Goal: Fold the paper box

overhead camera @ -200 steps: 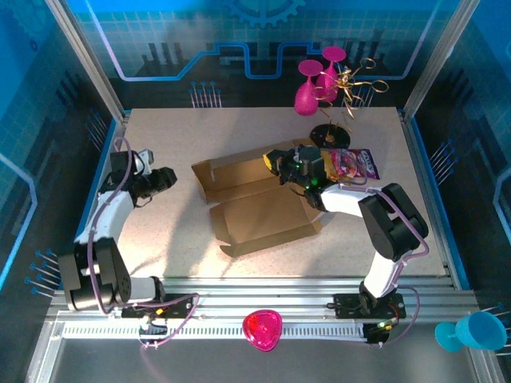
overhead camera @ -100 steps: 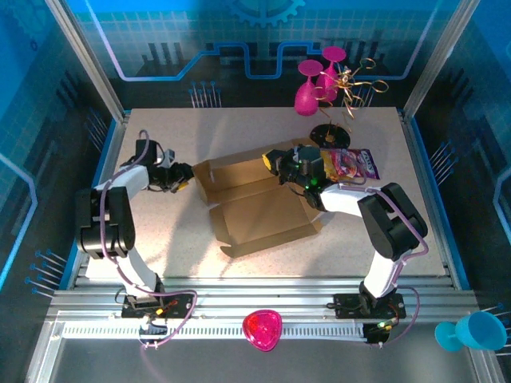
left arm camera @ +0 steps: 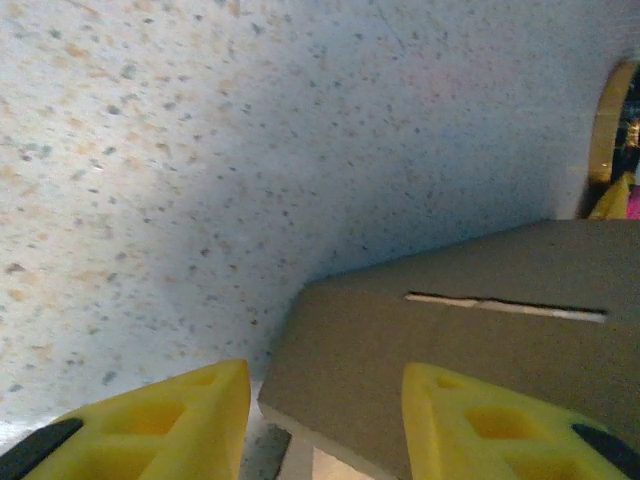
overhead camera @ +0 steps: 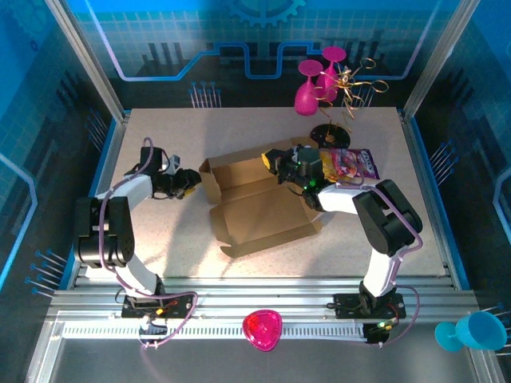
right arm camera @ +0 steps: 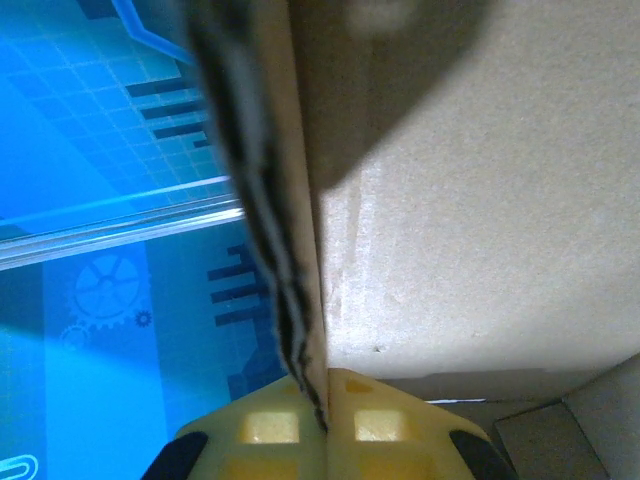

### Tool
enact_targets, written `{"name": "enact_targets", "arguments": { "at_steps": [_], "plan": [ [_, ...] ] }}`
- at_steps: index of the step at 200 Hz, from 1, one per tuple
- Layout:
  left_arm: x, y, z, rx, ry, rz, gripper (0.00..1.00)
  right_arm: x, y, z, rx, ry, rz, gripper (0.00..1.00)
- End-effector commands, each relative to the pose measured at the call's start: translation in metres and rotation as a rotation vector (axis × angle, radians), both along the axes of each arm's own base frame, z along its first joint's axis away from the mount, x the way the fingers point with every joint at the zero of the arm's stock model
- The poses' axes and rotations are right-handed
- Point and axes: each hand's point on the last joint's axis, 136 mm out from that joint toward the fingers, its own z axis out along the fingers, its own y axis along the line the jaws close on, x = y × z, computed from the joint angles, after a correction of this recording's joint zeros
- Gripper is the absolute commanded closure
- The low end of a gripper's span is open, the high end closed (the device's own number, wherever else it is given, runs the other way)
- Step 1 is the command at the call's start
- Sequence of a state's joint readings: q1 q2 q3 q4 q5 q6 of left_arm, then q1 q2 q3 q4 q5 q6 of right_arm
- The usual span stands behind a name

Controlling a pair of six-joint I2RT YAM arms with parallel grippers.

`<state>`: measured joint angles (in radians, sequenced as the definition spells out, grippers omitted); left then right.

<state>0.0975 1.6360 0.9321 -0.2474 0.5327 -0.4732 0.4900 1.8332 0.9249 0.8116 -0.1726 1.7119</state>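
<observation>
The paper box (overhead camera: 259,209) lies open in the middle of the table, plain brown, with its back and left walls raised. My left gripper (overhead camera: 192,182) is at the box's left wall. In the left wrist view it (left arm camera: 325,425) is open, and a corner of a slotted cardboard flap (left arm camera: 460,320) reaches in between the yellow fingers (left arm camera: 190,420). My right gripper (overhead camera: 281,166) is at the back right of the box. In the right wrist view it (right arm camera: 326,405) is shut on the edge of a cardboard wall (right arm camera: 480,220).
A purple-yellow snack packet (overhead camera: 353,163) lies just right of the box. Behind it stand pink glasses (overhead camera: 307,94) and a gold wire stand (overhead camera: 351,84) on a black base (overhead camera: 331,134). A pink bowl (overhead camera: 262,329) and a blue cup (overhead camera: 473,331) sit off the near edge.
My left arm has swung right from the table's left side up to the box. The box's left flap has been pushed a little inward. The right gripper has kept its hold.
</observation>
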Motion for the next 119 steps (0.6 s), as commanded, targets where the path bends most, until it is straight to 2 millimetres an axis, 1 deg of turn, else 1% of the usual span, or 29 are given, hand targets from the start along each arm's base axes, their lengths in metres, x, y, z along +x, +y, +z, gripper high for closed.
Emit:
{"name": "enact_targets", "arguments": {
  "at_steps": [1,36,54,119],
  "plan": [
    [-0.003,-0.012,0.016,-0.024,-0.053,-0.021,0.55,0.005,0.004,0.001,0.008,-0.003,-0.011,1.00],
    [-0.006,-0.019,0.028,-0.001,-0.122,-0.043,0.55,0.006,0.003,0.001,0.008,0.000,-0.015,1.00],
    [-0.010,-0.022,0.030,0.014,-0.150,-0.072,0.55,0.007,0.003,0.001,0.006,0.003,-0.014,1.00],
    [-0.019,-0.040,0.027,0.072,-0.215,-0.184,0.55,0.006,0.005,-0.001,0.003,0.011,-0.006,1.00]
  ]
}}
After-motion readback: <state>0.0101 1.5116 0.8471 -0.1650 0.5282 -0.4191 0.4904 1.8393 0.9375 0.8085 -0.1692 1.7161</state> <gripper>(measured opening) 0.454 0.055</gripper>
